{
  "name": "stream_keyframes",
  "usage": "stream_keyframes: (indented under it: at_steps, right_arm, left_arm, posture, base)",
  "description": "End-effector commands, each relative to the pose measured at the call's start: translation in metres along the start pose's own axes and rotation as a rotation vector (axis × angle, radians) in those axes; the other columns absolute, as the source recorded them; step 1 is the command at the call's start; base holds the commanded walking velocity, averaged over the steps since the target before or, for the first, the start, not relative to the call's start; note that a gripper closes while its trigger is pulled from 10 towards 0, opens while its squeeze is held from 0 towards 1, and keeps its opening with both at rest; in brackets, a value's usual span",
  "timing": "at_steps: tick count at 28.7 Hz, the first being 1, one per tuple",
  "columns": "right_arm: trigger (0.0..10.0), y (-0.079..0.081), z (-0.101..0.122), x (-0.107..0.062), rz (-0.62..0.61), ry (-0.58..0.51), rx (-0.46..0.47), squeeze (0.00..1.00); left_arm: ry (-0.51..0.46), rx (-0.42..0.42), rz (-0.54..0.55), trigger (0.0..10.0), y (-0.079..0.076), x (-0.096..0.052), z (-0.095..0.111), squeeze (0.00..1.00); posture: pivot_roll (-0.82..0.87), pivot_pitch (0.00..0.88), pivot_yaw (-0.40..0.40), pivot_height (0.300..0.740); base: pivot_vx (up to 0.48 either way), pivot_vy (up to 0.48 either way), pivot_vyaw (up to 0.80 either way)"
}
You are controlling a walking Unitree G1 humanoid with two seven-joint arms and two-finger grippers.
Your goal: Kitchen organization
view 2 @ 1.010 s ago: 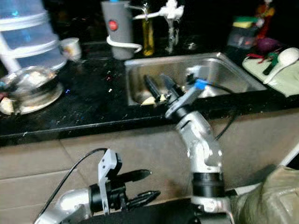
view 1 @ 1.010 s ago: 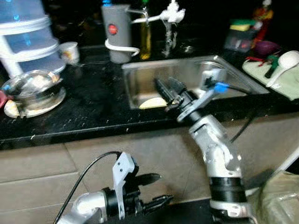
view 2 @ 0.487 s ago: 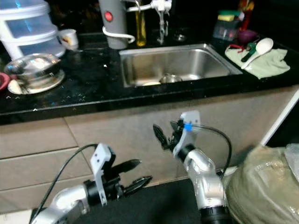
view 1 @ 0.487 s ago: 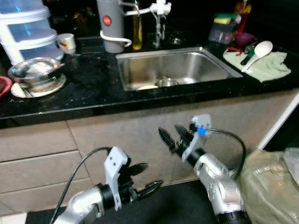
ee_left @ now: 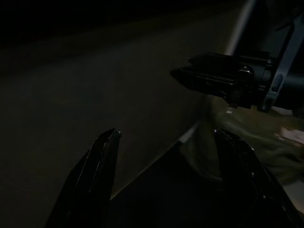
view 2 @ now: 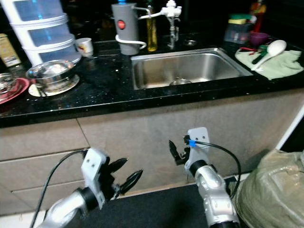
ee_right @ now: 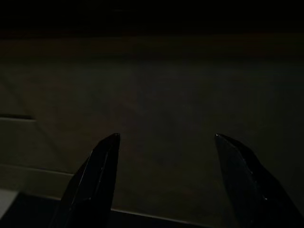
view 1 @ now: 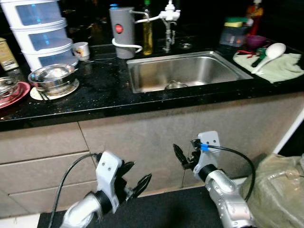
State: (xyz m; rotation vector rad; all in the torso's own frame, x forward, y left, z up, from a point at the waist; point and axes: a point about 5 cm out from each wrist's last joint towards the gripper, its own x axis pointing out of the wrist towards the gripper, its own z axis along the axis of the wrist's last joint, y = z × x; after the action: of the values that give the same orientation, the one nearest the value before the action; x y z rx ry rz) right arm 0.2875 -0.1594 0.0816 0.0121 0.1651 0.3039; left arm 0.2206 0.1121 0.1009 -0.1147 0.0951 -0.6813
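Judging from the counter, little is organized yet: a red plate (view 1: 14, 92), a steel bowl (view 1: 51, 78) and a cup (view 1: 82, 49) stand left of the sink (view 1: 190, 71), which perhaps holds a dish, while left gripper (view 1: 134, 179) and right gripper (view 1: 182, 156) hang low, both spread apart and empty.

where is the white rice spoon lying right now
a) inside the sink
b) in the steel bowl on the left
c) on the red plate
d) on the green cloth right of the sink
d: the white rice spoon rests on the green cloth on the counter to the right of the sink.
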Motion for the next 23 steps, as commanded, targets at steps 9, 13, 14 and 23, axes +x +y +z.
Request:
stream_keyframes:
  at_steps: [9, 13, 14, 23]
  right_arm:
    - [10.0, 0.0087, -0.0005, 0.0071, 0.039, -0.007, -0.019, 0.0]
    - [10.0, 0.0092, -0.0005, 0.0079, 0.055, -0.014, 0.002, 0.0]
    - [10.0, 0.0094, -0.0005, 0.008, 0.059, -0.015, 0.003, 0.0]
    - [10.0, 0.0119, -0.0009, 0.0089, 0.107, -0.026, 0.019, 0.0]
  left_arm:
    - [0.024, 0.0, 0.07, 10.0, 0.0067, -0.0015, -0.0066, 0.0]
    - [0.018, 0.003, 0.074, 10.0, 0.0071, -0.0011, -0.006, 0.0]
    - [0.016, 0.004, 0.075, 10.0, 0.0074, -0.0008, -0.0059, 0.0]
    - [0.008, 0.009, 0.084, 10.0, 0.0097, 0.0026, -0.0056, 0.0]
  posture:
    - [-0.02, 0.0, 0.005, 0.74]
    - [-0.03, 0.0, 0.004, 0.74]
    - [-0.03, 0.0, 0.004, 0.74]
    - [-0.02, 0.0, -0.008, 0.74]
  base:
    - [0.0, 0.0, 0.8]
    - [0.0, 0.0, 0.8]
    - [0.0, 0.0, 0.8]
    - [0.0, 0.0, 0.8]
